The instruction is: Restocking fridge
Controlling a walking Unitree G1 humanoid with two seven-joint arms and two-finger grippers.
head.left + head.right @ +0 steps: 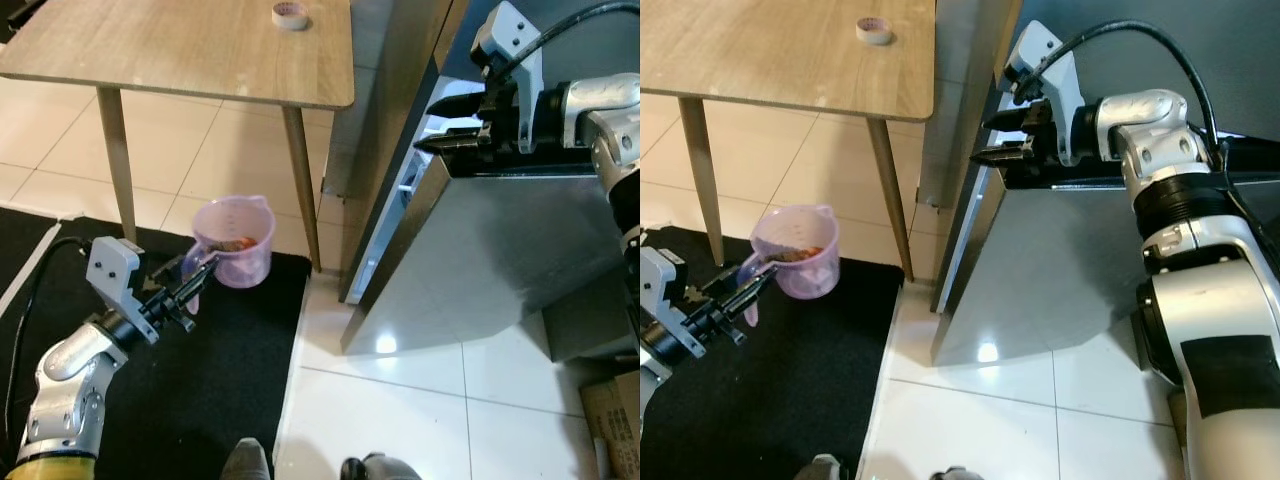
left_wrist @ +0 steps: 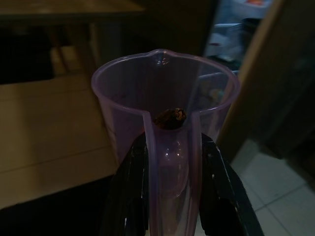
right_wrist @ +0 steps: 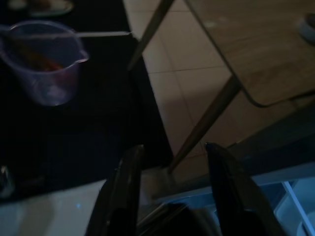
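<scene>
A translucent purple measuring cup (image 1: 243, 250) with a reddish-brown item (image 2: 170, 118) inside hangs above the black mat, beside the table leg. My left gripper (image 1: 203, 272) is shut on the cup's handle (image 2: 170, 162), one black finger on each side. The fridge's steel door (image 1: 490, 260) stands open to the right. My right gripper (image 1: 442, 123) is at the top corner of that door with its fingers (image 3: 224, 182) spread apart, open. Lit fridge shelves (image 1: 405, 190) show in the gap behind the door.
A wooden table (image 1: 200, 50) with a roll of tape (image 1: 290, 15) stands at the left; its leg (image 1: 300, 180) is close to the cup. A black mat (image 1: 220, 380) covers the floor at the left. A cardboard box (image 1: 615, 420) sits low at the right.
</scene>
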